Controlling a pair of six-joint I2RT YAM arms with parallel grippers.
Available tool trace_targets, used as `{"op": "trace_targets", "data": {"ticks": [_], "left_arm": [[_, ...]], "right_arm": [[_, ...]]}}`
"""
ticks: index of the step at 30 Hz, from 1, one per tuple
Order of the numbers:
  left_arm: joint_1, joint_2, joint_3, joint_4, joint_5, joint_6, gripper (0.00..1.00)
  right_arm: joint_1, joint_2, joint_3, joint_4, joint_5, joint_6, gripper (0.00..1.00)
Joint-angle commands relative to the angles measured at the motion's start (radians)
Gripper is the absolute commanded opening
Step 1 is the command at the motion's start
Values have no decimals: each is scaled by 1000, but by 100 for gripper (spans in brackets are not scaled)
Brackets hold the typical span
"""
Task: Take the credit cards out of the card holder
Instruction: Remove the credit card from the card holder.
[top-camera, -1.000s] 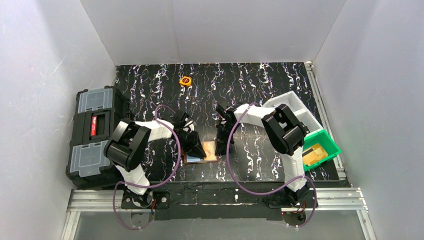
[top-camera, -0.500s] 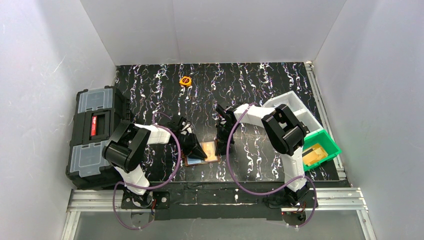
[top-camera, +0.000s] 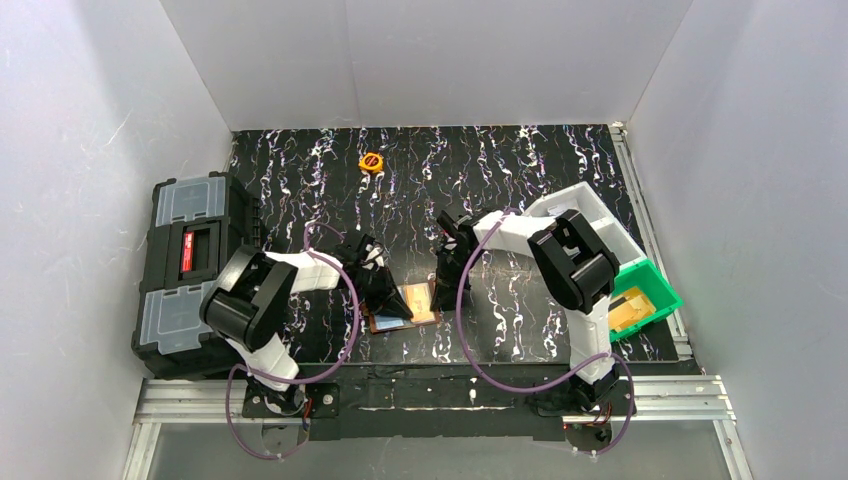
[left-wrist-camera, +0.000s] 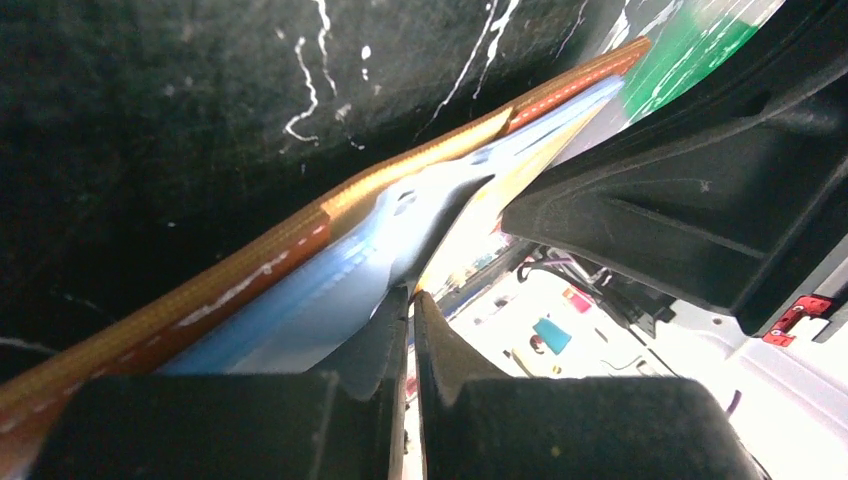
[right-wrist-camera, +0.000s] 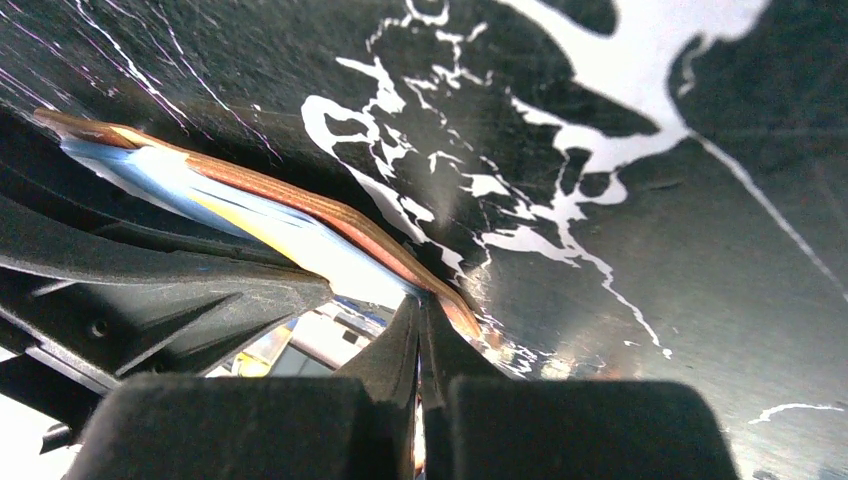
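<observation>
A big black plastic toolbox with grey lids sits at the left edge of the black, white-veined table. A small round orange object lies well apart at the far side. A white tray and a green plastic bin stand on the right. All are away from the middle, where the arms themselves block the view: the left gripper covers the left half of the small brown leather card holder, and the right gripper stands at its right end.

The holder's rim is matte leather with an orange stitched edge. Inside it, a shiny pale blue-grey clear pocket catches the light. The thin flat plastic credit cards show only as blue and orange-tan layers tucked into the leaves.

The holder lies opened flat near the table's front, inner face up, its long axis running roughly left to right between the two grippers.

The left gripper's fingers are pressed together at the pocket's edge — whether a card is caught between them cannot be told. The right gripper's fingers are also pressed together, tips touching the leather rim.
</observation>
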Motion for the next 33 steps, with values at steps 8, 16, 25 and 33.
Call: {"op": "trace_targets", "data": {"ticks": [8, 16, 25, 33], "left_arm": [[22, -87, 43, -124, -142, 110, 0], [39, -84, 64, -163, -143, 156, 0], [65, -86, 77, -208, -170, 192, 0], [83, -94, 83, -239, -193, 219, 0]], "right_arm": [[-5, 86, -106, 160, 170, 51, 1], [-20, 79, -126, 173, 175, 58, 1], [-35, 82, -140, 184, 171, 57, 1], [-38, 87, -138, 180, 172, 53, 1]]}}
